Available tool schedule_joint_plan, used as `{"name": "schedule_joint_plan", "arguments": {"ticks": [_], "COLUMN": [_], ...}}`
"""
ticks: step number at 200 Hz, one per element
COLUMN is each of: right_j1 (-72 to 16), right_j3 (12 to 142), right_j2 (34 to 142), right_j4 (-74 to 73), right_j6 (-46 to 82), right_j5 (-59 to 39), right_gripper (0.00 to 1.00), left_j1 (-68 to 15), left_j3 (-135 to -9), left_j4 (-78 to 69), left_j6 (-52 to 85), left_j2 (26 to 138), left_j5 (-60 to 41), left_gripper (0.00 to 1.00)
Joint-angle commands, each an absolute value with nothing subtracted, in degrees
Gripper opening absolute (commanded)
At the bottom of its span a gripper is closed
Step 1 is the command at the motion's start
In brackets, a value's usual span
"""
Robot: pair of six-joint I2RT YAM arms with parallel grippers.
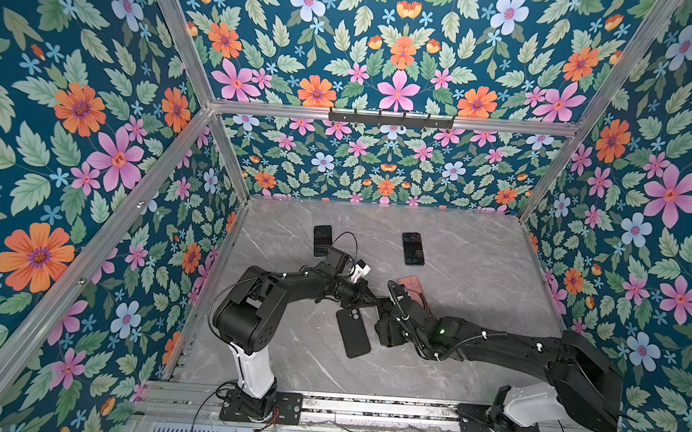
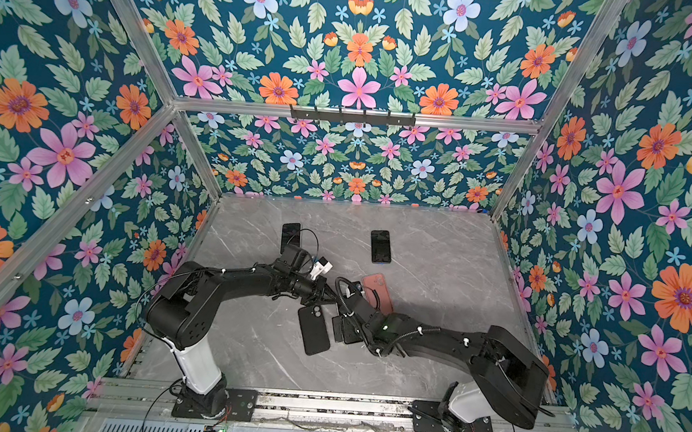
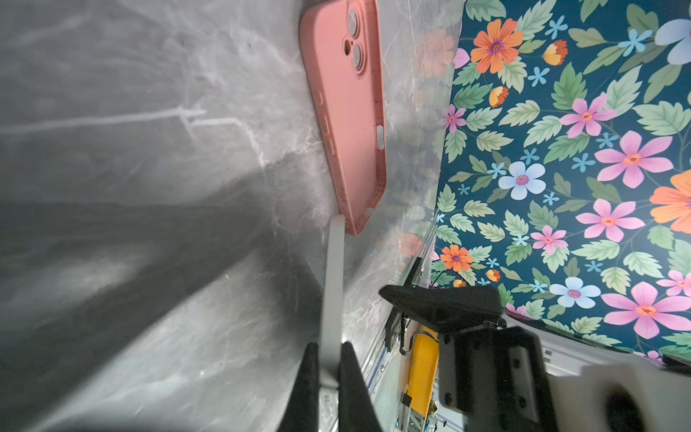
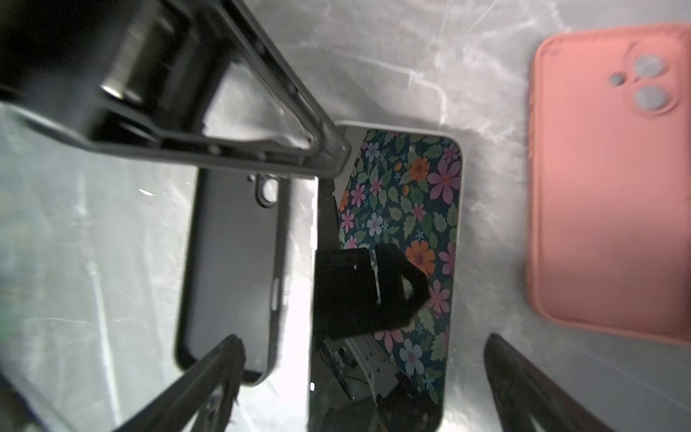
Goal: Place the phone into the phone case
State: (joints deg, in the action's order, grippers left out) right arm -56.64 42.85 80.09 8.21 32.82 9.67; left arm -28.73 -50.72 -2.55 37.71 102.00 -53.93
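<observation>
Well behind the left gripper, up by that arm's wrist: a dark, glossy slab phone, flat on the grey marble-patterned tabletop; just on the near side of the same gripper's tip: a matte black rectangular phone case, lying flat; between the left gripper's fingers, closed narrow and pinching: the pale edge of a thin, mirror-screened, light-rimmed phone, gripped at a corner of one short end; screen up, reflecting flowered wallpaper; outside the black case, lengthwise close beside it, a bright sliver of tabletop between the two; cannot tell whether lying fully flat or lifted at the gripped end; over the phone's other end: the right gripper, spread wide, holding nothing, one fingertip above the black case's end, its partner out past the phone's far long edge, above bare tabletop; well beyond the right gripper, toward the back wall: a second dark slab phone, flat; just outside the right gripper's outer finger, apart from the light-rimmed phone: a salmon-pink rectangular soft phone case, flat, round camera cut-outs at one end
</observation>
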Motion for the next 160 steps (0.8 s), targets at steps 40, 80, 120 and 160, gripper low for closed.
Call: {"name": "schedule_joint_plan", "arguments": {"ticks": [40,80,120,160], "right_j1": [-45.8,-36.0,-33.4,-32.4], "right_j3": [39.7,27.0,17.5,12.5], "right_j2": [68.0,55.9,49.6,51.6], "right_j4": [12.9,-1.7,-17.2,-31.7], "right_j6": [51.4,66.1,76.7,81.4], "right_j5": [-2.9,-12.7,-13.4,-13.4], "right_gripper": [0.99,0.95,0.89,0.82], "left_j1": [-28.2,-27.5,-27.6,-27.5], "left_j3": [-45.6,-42.2,-39.0,-37.7], "left_j4": [-23.3,-41.6,-61.7,-69.0], "left_j6": [52.7,65.4,79.2,83.9], "left_j2": [97.0,98.0,101.0,102.6], "left_j5": [-51.8,-52.0,-51.4,-50.2], "left_gripper": [0.00,0.00,0.00,0.00]}}
